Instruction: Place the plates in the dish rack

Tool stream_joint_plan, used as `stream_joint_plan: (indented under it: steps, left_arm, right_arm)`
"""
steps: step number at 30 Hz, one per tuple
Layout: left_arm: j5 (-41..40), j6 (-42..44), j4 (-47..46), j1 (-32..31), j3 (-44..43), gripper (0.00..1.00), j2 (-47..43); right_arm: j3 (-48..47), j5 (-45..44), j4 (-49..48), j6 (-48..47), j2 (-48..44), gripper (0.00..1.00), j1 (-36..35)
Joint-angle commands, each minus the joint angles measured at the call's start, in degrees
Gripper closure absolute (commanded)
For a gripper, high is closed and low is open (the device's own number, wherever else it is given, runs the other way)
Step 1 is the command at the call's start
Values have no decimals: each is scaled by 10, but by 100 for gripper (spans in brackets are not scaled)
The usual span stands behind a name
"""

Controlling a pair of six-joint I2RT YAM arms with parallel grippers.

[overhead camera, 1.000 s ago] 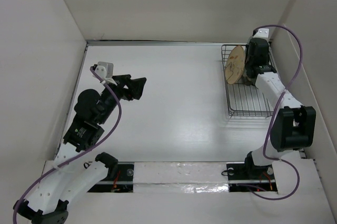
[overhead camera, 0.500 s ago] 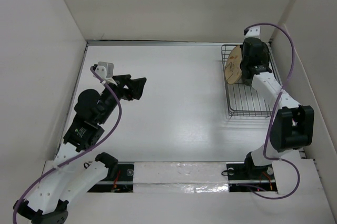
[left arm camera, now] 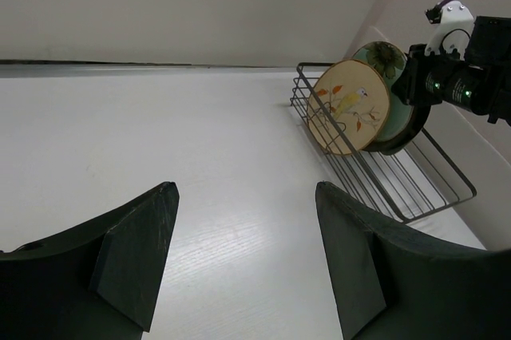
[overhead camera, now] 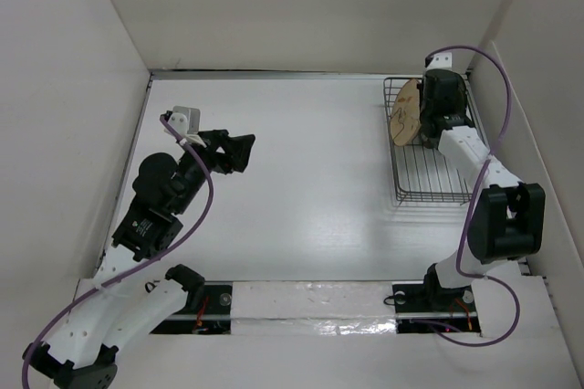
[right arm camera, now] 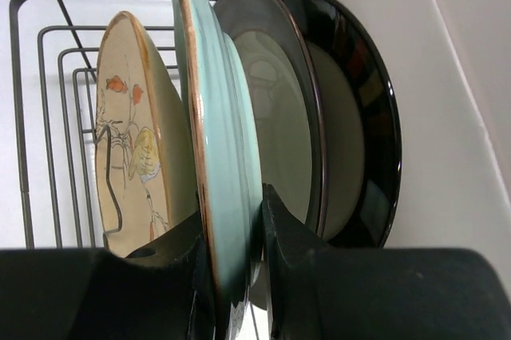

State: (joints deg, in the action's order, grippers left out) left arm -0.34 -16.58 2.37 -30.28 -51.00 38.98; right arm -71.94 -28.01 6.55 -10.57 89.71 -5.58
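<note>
We see the dish rack (overhead camera: 429,183) at the far right of the counter (overhead camera: 301,179) holding four upright plates: tan leaf plate (right arm camera: 128,148), teal plate (right arm camera: 231,116), grey-rimmed cream plate (right arm camera: 279,116), dark-rimmed plate (right arm camera: 363,116). Our right gripper (right arm camera: 233,224) pinches the teal plate's rim. Our left gripper (left arm camera: 246,196) hangs wide and empty.

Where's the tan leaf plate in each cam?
Top external: tan leaf plate, upper right, standing in the dish rack.
Left wrist: upper right of centre, frontmost plate in the rack.
Right wrist: left side, leftmost plate.
Shared landmark: the dish rack's dark wires.
</note>
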Motion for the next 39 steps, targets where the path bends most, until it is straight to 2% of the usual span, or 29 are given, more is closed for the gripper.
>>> stream_joint_plan:
  steps: [1,2,4,5,7,8,11,17,21,25,27,28,29,30,31,32,34,35,37,38,39]
  left_arm:
    - [-10,8,-32,-1,3,34,-6]
    - [-9,8,-32,-1,4,34,-6]
    - [-8,8,-32,-1,4,34,-4]
    - [-7,8,-32,-1,4,34,-4]
    - [-12,8,-32,-1,4,34,-3]
    - [-12,9,-31,-1,4,34,-3]
    - [-19,11,-30,-1,5,34,-1]
    - [-27,14,-27,-1,5,33,14]
    - [-35,14,-26,-1,5,33,26]
    - [-46,16,-27,-1,4,33,34]
    - [-52,18,-27,-1,5,33,41]
    - [-54,18,-27,-1,5,33,43]
    - [-54,19,-26,-1,4,32,45]
    - [-55,20,-26,-1,4,32,49]
    - [-59,21,-26,-1,5,32,50]
    - [-64,23,-27,-1,4,32,51]
    - [-85,23,-25,-1,5,31,53]
    - [-92,23,-25,-1,4,30,54]
    - [-106,23,-25,-1,5,29,51]
    - [-112,26,-25,-1,6,28,50]
    - [-117,28,-30,-1,12,28,44]
  right_arm:
    - [10,10,-55,61,-9,100,3]
    - [13,8,-55,72,-7,100,3]
    - [18,-5,-52,104,-1,92,3]
    - [24,-12,-51,128,0,79,3]
    - [29,-8,-53,160,1,63,3]
    - [31,-7,-52,171,2,50,8]
    - [32,-6,-52,199,-2,35,8]
    - [30,-13,-53,233,-62,17,14]
    - [44,1,-65,257,-133,14,14]
    - [77,20,-101,281,-229,15,14]
    - [109,55,-134,294,-263,32,14]
    - [122,77,-150,307,-279,41,8]
    - [135,133,-165,314,-305,77,8]
    - [152,161,-189,321,-313,94,1]
    - [157,188,-195,333,-320,100,-20]
    - [161,235,-199,335,-325,100,-35]
    - [174,272,-214,334,-328,100,-72]
    - [183,312,-225,334,-327,100,-119]
    - [211,341,-263,336,-317,100,-169]
    - [219,360,-274,339,-311,100,-220]
    - [225,372,-292,343,-303,97,-244]
